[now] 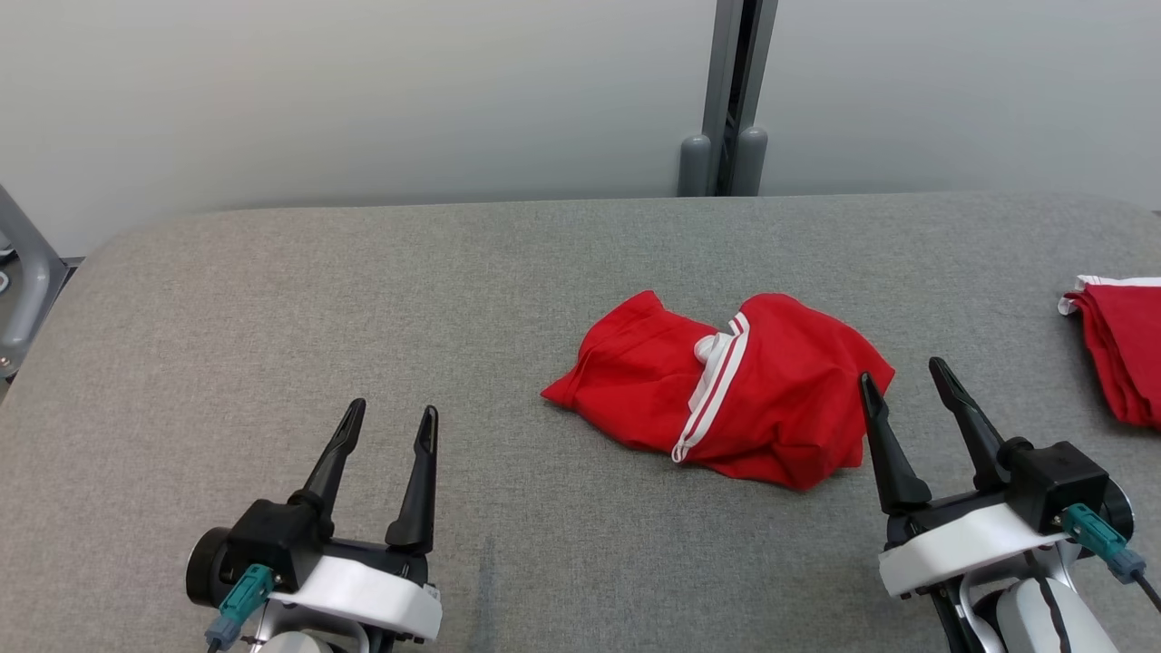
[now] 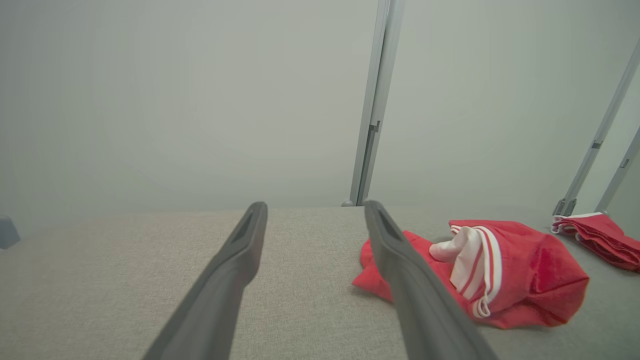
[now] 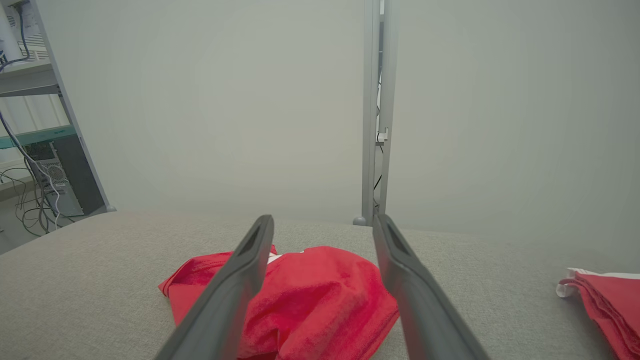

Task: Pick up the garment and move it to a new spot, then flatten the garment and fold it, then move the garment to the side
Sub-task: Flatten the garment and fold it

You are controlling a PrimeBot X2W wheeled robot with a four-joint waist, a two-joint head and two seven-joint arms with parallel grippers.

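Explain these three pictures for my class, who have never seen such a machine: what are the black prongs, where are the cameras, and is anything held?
It is a two-armed robot. One picture is from its head, looking down; the other two are from wrist cameras, looking along each arm's fingers. The prongs are the left gripper and right gripper, both open, holding nothing. On the grey table lies a crumpled red garment with white stripes, nearest the right gripper. Folded red cloth sits at the right edge.
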